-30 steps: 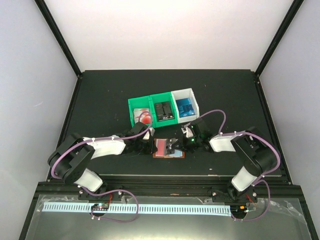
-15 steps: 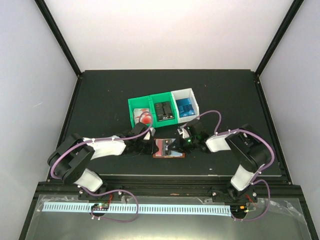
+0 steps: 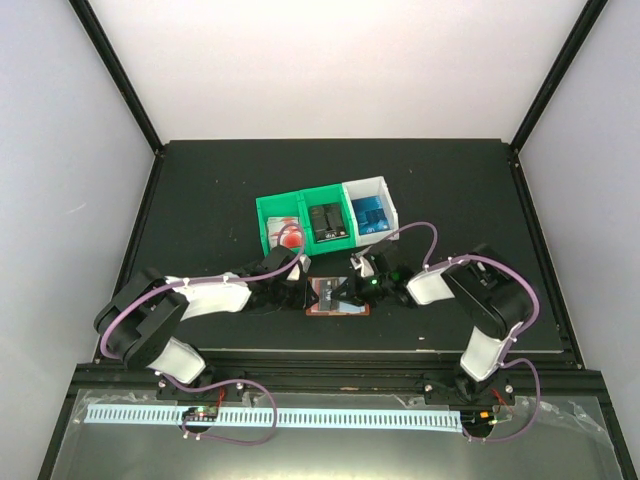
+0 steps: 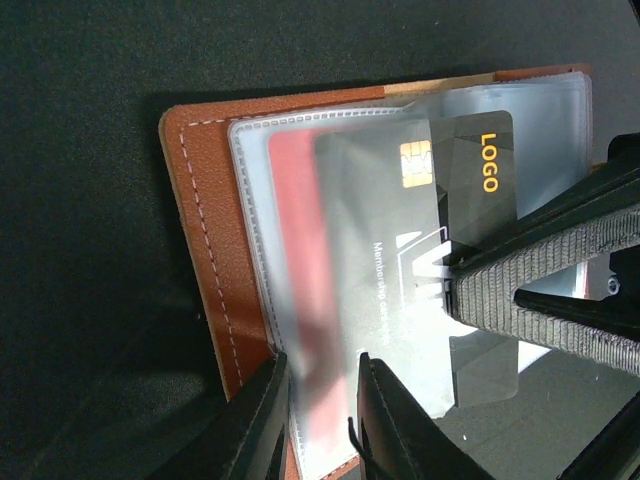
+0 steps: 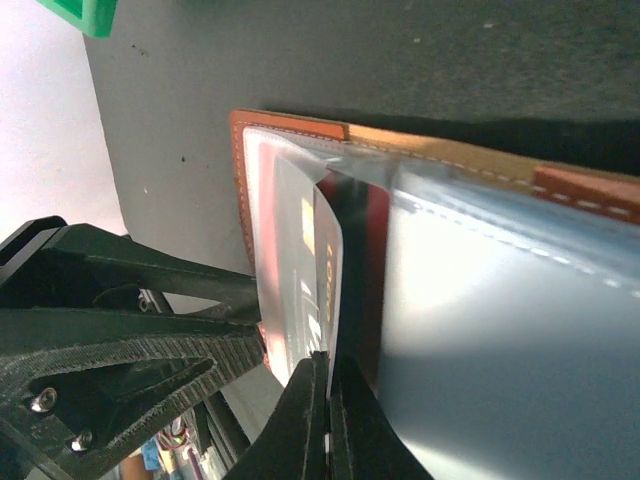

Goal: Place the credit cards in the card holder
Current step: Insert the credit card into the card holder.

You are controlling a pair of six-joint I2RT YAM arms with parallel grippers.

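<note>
Black card (image 4: 400,250) marked "LOGO", partly inside the card holder (image 4: 200,230)
Right gripper (image 5: 322,365) pinches it; left gripper (image 4: 322,365) narrowly parted astride the holder's edge; one red card (image 4: 300,250) pocketed.

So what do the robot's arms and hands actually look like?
The left arm and right arm match: black joints, white shells, a purple cable looping along each. The left hand and right hand are black two-finger pincers; the right's pads are ridged.
</note>
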